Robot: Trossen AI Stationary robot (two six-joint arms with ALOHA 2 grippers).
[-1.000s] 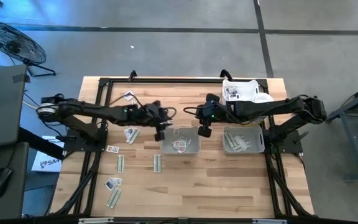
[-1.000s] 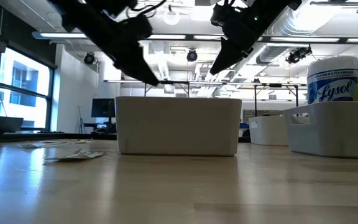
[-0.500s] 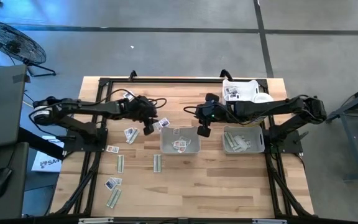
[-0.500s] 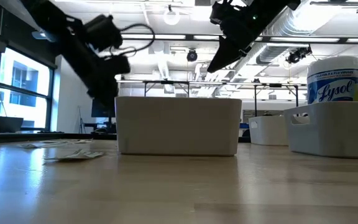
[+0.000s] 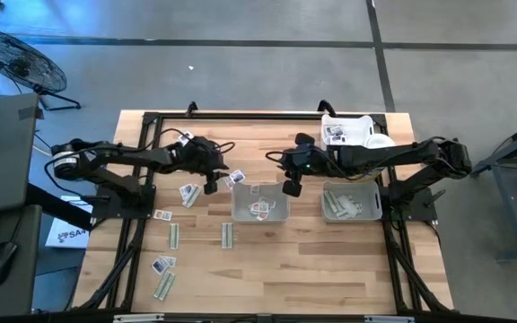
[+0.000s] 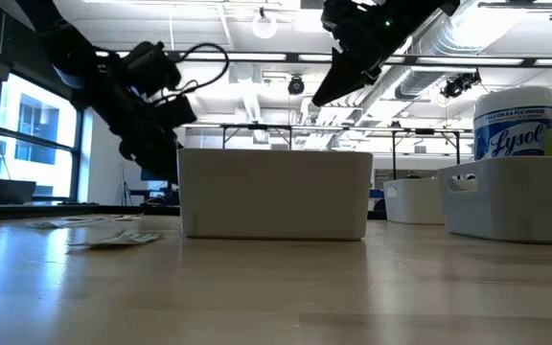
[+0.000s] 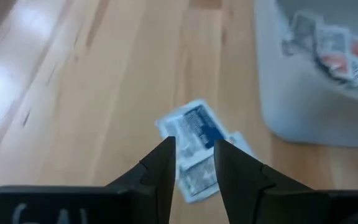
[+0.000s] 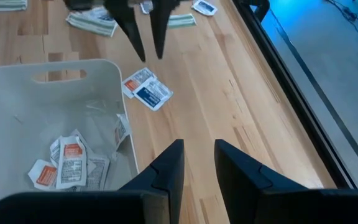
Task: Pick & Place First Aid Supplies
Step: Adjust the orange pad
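Left wrist view: left hand [image 7: 194, 163] empty, fingers narrowly apart, poised over white packet pair [image 7: 196, 147] lying on bench [image 5: 267, 260] just beside middle tray [image 5: 260, 201]. Step judged: reach for next pick. Next move needs descent, fingers straddling one packet. Right hand [image 8: 197, 167] empty, narrow gap, hovers over tray's far rim. More packets [image 5: 174, 235] scattered toward bench's left edge. Low view: tray wall hides contents.

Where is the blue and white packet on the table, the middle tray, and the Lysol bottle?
blue and white packet [image 7: 197, 127], left wrist view, on its blue print.
middle tray [image 6: 274, 196], low view, on its front wall.
Lysol bottle [image 6: 516, 129], low view, on its label.
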